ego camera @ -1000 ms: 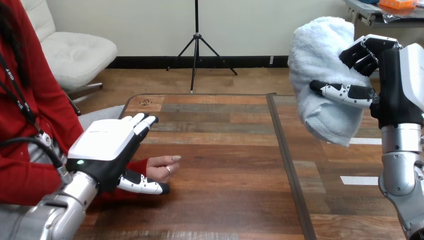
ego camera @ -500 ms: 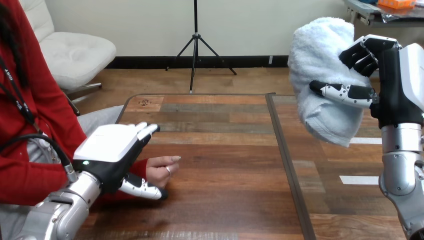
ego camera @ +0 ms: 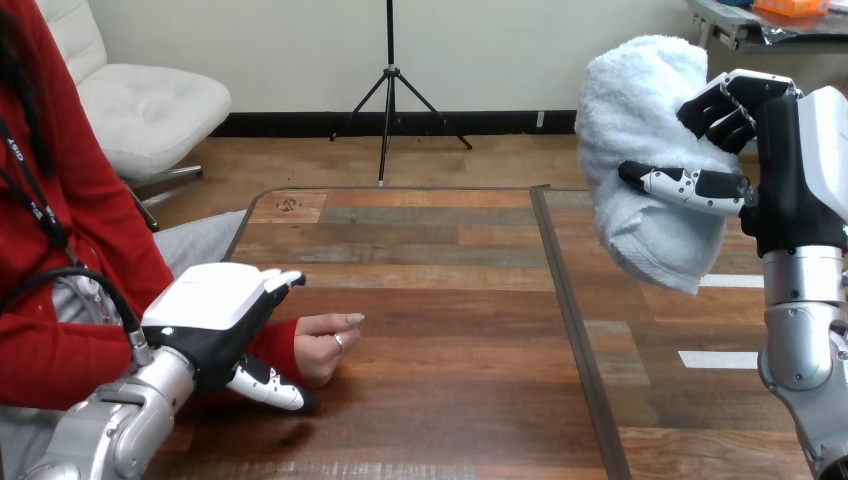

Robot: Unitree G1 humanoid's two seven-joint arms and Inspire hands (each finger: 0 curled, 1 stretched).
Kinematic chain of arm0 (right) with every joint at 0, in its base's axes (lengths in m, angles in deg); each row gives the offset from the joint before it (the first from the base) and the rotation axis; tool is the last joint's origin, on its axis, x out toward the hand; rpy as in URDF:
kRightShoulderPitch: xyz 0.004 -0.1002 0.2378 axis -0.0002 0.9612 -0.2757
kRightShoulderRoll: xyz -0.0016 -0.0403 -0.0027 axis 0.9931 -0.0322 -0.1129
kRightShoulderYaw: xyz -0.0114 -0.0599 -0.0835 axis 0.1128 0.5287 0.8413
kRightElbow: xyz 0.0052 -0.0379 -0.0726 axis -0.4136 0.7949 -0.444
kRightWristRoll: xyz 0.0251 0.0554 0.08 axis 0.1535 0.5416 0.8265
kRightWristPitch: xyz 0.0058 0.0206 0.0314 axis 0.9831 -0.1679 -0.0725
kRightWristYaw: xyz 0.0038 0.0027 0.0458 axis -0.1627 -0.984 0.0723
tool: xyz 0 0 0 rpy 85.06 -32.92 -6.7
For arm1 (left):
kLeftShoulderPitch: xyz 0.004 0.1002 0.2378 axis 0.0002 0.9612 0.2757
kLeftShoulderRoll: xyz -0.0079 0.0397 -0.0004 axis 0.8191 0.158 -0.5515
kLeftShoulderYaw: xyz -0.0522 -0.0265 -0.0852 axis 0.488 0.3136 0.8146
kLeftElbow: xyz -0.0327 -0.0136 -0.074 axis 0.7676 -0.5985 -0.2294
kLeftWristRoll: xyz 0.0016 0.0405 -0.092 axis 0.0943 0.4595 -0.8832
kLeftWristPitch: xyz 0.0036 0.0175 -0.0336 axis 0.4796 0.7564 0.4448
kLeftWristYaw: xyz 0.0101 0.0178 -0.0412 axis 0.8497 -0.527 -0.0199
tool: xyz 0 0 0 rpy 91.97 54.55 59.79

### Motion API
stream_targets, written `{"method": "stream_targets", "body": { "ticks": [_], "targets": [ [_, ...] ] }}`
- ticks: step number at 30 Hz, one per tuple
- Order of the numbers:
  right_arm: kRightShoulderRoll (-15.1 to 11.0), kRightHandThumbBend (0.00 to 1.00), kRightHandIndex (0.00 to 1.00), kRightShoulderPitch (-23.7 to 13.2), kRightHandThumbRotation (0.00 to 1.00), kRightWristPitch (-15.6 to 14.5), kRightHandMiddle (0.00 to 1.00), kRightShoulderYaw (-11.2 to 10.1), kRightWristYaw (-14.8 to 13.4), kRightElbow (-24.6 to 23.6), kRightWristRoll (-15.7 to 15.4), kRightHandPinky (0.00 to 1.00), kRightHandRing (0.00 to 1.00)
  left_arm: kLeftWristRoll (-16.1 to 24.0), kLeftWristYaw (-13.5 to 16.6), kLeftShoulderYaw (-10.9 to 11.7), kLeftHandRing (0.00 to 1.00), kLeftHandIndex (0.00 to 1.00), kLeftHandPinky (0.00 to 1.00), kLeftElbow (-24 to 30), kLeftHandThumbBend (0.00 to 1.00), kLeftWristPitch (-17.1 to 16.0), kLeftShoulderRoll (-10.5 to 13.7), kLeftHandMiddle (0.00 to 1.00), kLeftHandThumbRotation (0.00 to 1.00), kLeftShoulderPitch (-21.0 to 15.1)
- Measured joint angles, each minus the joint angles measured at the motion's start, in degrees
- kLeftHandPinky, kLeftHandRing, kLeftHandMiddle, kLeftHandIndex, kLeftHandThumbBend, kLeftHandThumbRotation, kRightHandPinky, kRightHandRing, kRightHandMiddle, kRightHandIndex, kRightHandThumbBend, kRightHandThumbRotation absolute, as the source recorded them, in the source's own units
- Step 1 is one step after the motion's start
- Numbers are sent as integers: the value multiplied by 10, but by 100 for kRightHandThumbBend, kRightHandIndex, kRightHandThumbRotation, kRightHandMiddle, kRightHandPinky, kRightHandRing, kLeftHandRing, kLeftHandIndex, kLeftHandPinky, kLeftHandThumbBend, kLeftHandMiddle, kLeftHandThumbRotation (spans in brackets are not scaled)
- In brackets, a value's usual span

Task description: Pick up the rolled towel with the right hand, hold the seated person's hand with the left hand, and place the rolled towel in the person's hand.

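**Left hand lowering onto the person's wrist; towel held aloft at right**

Over the last second my left hand (ego camera: pixel 212 312) has sunk lower and slid back along the person's hand (ego camera: pixel 325 340). It now sits over the wrist end, with my thumb (ego camera: pixel 264 386) on the near side by the red sleeve. My fingers (ego camera: pixel 283 281) look straight, not wrapped, so in my judgement there is no hold yet and the closing step is still ahead.

My right hand (ego camera: pixel 795 185) hasn't moved. Its fingers and thumb are curled round the rolled towel (ego camera: pixel 640 130), which is up in the air above the table's (ego camera: pixel 450 300) right part, well apart from the person's hand. The pickup is done; delivery waits on the left-hand hold.

Counts:
- rolled towel: one
- person's hand: one, resting on the table
- my hands: two
- white tape strips on the table at right: two
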Motion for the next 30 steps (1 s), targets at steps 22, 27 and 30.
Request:
{"method": "stream_targets", "body": {
  "ticks": [22, 27, 30],
  "targets": [
    [0, 83, 35, 0, 0, 0, 36, 0, 0, 0, -1, 28, 33, 3, -12, -26, 88, 88, 85, -62, 100, 21, 7, 89, 36, -42],
    [0, 83, 36, 0, 0, 0, 36, 0, 0, 0, -1, 28, 33, 2, -12, -26, 87, 86, 84, -75, 100, 20, 8, 88, 34, -50],
    [0, 83, 36, 0, 0, 0, 36, 0, 0, 0, -1, 28, 33, 1, -9, -26, 86, 86, 83, -80, 100, 19, 9, 87, 32, -53]
  ]
}}
